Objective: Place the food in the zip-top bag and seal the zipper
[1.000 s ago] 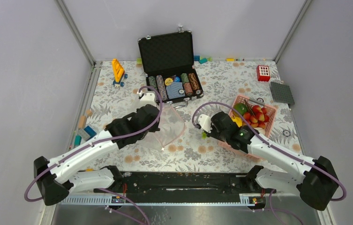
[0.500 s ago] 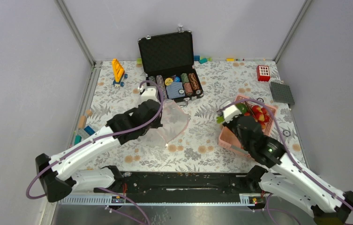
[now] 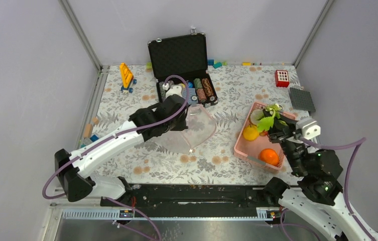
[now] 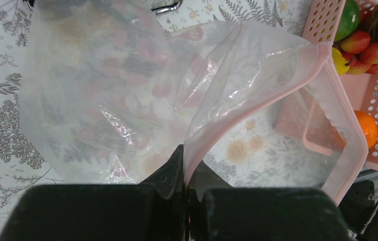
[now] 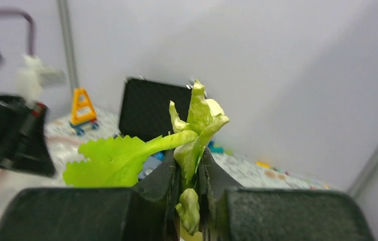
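My left gripper (image 3: 185, 118) is shut on the pink zipper (image 4: 249, 111) of the clear zip-top bag (image 3: 199, 133) and holds it off the table with its mouth gaping; its jaws (image 4: 184, 150) pinch the strip. My right gripper (image 3: 277, 129) is shut on the pale-green celery stalk (image 3: 267, 121), raised above the pink basket (image 3: 242, 146); in the right wrist view the celery (image 5: 197, 120) sticks up between the fingers (image 5: 190, 160). The basket holds a lemon (image 3: 250, 133) and an orange (image 3: 269, 156). The left wrist view also shows the green fruit (image 4: 350, 15) and red pieces (image 4: 372, 40).
An open black case of poker chips (image 3: 181, 65) stands at the back, just behind the left gripper. A yellow toy (image 3: 126, 75) is at the back left. A red block (image 3: 281, 78) and a grey plate (image 3: 301, 99) are at the back right. Small blocks (image 3: 89, 135) lie along the left edge.
My right arm has swung right and risen with the celery, from the basket's left edge to above the basket. My left arm has carried the bag right and farther back.
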`<state>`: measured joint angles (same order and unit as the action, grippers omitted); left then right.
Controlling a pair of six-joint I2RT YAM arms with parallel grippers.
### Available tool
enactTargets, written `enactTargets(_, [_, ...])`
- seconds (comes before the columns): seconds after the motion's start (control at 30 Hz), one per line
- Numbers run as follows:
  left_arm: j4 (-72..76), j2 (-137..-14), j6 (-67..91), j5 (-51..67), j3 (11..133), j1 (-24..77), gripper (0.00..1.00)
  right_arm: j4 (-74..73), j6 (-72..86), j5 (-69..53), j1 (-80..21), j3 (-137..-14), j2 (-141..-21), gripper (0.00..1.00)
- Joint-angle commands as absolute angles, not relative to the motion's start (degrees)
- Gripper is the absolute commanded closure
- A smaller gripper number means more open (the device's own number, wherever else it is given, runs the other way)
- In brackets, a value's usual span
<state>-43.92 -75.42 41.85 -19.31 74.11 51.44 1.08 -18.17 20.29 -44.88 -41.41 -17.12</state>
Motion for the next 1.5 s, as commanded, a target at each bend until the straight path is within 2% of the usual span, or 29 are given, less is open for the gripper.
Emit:
enactTargets(0.0, [-43.7, -77.7, 42.4, -16.9, 77.6, 51.3, 1.0, 10.0, -12.2, 8.9, -45.1, -47.9, -19.5, 1.0])
enactTargets(0.23, [-42.8, -81.4, 42.0, -14.5, 79.6, 51.2, 1.0, 13.7, -3.5, -6.2, -45.1, -53.3, -27.1, 1.0])
enactTargets(0.47, [-42.6, -80.8, 41.3, -12.1, 79.4, 51.3, 1.0, 18.6, 4.4, -12.4, -45.1, -53.1, -34.2, 1.0])
enactTargets(0.63, [-42.6, -79.5, 41.1, -11.6, 79.1, 51.3, 1.0, 25.5, 10.0, -15.4, -45.1, -47.6, -37.1, 1.0])
enactTargets(0.87, [-42.7, -76.4, 40.0, -6.5, 79.8, 51.3, 1.0, 33.2, 8.4, -13.4, -45.1, -38.2, -40.4, 1.0])
enactTargets(1.13, [-40.8, -74.1, 39.7, 3.5, 81.8, 51.6, 1.0, 52.6, 3.0, -20.0, -45.2, -32.2, -53.6, 1.0])
enactTargets(1.27, [-41.8, -73.5, 40.1, 1.8, 83.3, 51.8, 1.0, 47.6, -2.5, -19.6, -46.2, -33.8, -57.7, 1.0])
enactTargets(1.47, [-46.5, -73.8, 40.1, -7.9, 86.9, 51.8, 1.0, 31.9, -15.2, -18.5, -48.8, -35.2, -54.5, 1.0])
